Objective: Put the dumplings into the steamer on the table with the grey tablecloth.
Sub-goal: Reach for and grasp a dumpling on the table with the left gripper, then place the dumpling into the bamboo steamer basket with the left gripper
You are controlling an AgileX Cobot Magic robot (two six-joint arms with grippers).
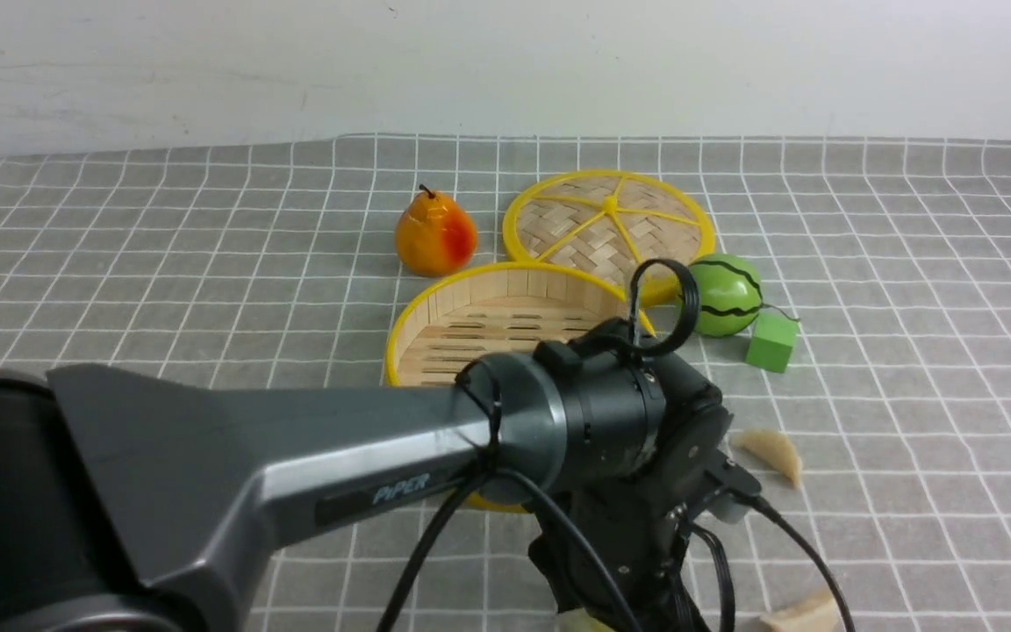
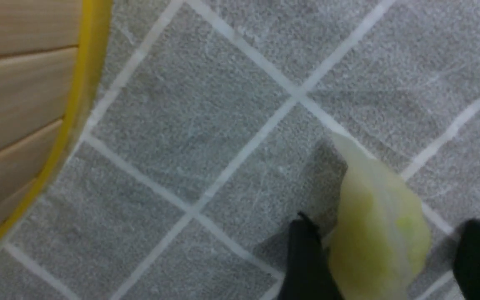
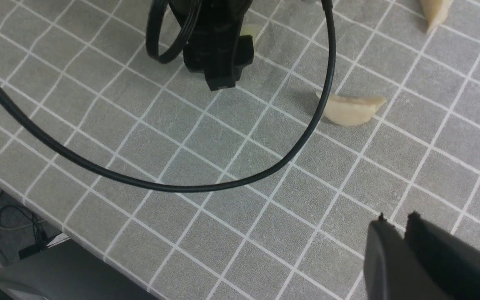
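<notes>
Dumplings (image 1: 770, 452): three in view, all on the cloth outside the steamer (image 1: 505, 283); itemised at 10–12.

1. Grey tablecloth (image 1: 119, 263), white grid, covering the table under and all round the steamer.
2. Left arm (image 1: 295, 456), dark grey, reaching across the steamer's near side and hiding its front rim.
3. Steamer: round bamboo, yellow rims, slatted floor, upright and open-topped.
4. Lid (image 1: 608, 224): flat, woven, yellow-rimmed, lying just behind the steamer toward its right. Whether the two touch cannot be told.
5. Pear (image 1: 435, 235): orange-yellow, upright, behind the steamer to its left, near but apart.
6. Toy watermelon (image 1: 727, 295): green with dark stripes, just right of the steamer, at the lid's near edge.
7. Green cube (image 1: 771, 342): right of the steamer, just in front of the watermelon.
8. Left gripper (image 2: 388, 225): low over the cloth near the steamer's outer wall. Its jaws stand apart, astride the pale green dumpling (image 2: 375, 233). One finger (image 2: 304, 258) is just beside it, the other clear of it; nothing is gripped.
9. Right gripper (image 3: 396, 218): seen only from its own wrist, so its place from the steamer cannot be told. Its jaws are drawn almost together with a thin slit between, and hold nothing.
10. First cream dumpling: right of the steamer, on its near side, well apart.
11. Second cream dumpling (image 1: 804, 614): same side, farther from the steamer.
12. Pale green dumpling: flat on the cloth on the steamer's near side.
</notes>
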